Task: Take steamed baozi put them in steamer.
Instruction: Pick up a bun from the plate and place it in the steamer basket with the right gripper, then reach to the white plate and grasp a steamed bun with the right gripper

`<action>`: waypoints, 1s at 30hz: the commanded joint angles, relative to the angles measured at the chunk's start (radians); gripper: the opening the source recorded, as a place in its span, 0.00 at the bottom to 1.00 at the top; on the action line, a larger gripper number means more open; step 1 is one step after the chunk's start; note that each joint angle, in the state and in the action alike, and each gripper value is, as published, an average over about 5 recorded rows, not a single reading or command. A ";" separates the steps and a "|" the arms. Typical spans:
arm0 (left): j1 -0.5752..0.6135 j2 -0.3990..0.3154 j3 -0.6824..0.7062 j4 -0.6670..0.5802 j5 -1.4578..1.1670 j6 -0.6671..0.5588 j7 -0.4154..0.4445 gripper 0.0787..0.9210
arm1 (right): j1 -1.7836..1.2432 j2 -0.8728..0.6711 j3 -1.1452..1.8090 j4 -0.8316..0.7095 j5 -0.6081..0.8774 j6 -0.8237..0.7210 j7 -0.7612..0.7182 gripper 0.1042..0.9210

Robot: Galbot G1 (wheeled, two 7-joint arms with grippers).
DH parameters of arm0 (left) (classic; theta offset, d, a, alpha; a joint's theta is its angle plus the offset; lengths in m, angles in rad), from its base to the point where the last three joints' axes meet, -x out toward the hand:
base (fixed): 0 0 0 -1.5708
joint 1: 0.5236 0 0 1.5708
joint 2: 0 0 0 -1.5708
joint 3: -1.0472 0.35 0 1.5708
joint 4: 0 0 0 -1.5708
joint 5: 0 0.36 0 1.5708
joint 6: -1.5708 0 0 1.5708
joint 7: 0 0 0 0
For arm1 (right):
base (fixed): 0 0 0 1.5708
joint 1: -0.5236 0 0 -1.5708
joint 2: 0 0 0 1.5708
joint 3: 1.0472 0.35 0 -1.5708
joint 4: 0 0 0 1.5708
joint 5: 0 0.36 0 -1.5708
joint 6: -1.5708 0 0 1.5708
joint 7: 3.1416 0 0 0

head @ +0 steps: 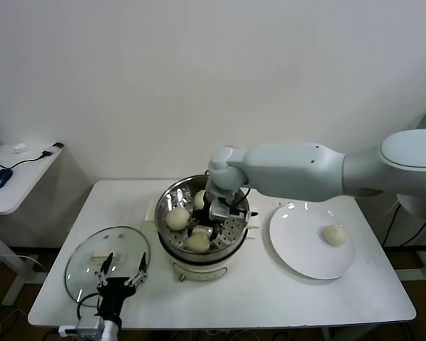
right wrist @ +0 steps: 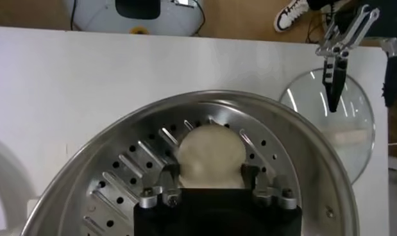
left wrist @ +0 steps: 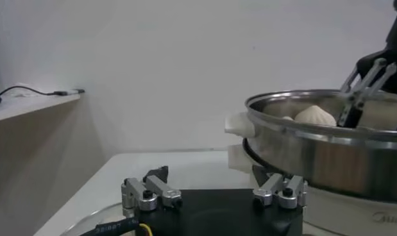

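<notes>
Spanning most of the head view, the white table [head: 270,284] carries everything here. The right arm reaches in over it from the right, its right gripper [head: 214,218] lowered inside the steamer [head: 172,247], a shiny steel pot with a perforated tray on a cream base near the table's middle. To the right of the steamer lies a flat white plate [head: 298,245], and to its left a round glass lid [head: 85,259] lies flat on the table.

Three steamed baozi rest on the steamer tray: one at the left [head: 177,218], one toward the front [head: 197,242], and one at the back [head: 199,199] beside the gripper. A fourth bun [head: 334,235] lies on the plate, well apart from the steamer.

In the right wrist view, one baozi [right wrist: 210,158] lies on the tray directly between the right gripper's fingers [right wrist: 261,184]; the jaws stand about as wide as the bun, close at its sides, and whether they touch it cannot be told.

The left gripper [head: 121,273] hovers over the near edge of the glass lid, idle, its fingers spread wide and holding nothing.
</notes>
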 commanded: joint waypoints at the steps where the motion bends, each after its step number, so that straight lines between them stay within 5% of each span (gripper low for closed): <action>1: 0.002 -0.001 0.002 -0.004 -0.001 0.000 0.001 0.88 | 0.013 0.004 0.008 -0.027 0.024 0.053 -0.012 0.83; 11: 0.004 -0.001 0.005 -0.008 0.002 -0.001 0.002 0.88 | 0.216 -0.098 -0.010 -0.098 0.292 0.088 -0.180 0.88; 18: 0.003 -0.001 0.009 -0.013 0.001 -0.002 0.003 0.88 | 0.375 -0.272 -0.234 -0.158 0.589 -0.300 -0.198 0.88; 23: 0.002 0.000 0.009 -0.008 0.000 -0.003 0.003 0.88 | 0.379 -0.426 -0.295 -0.103 0.587 -0.541 -0.181 0.88; 30: 0.005 0.000 0.001 -0.003 0.000 -0.001 0.005 0.88 | 0.231 -0.619 -0.271 -0.077 0.464 -0.616 -0.169 0.88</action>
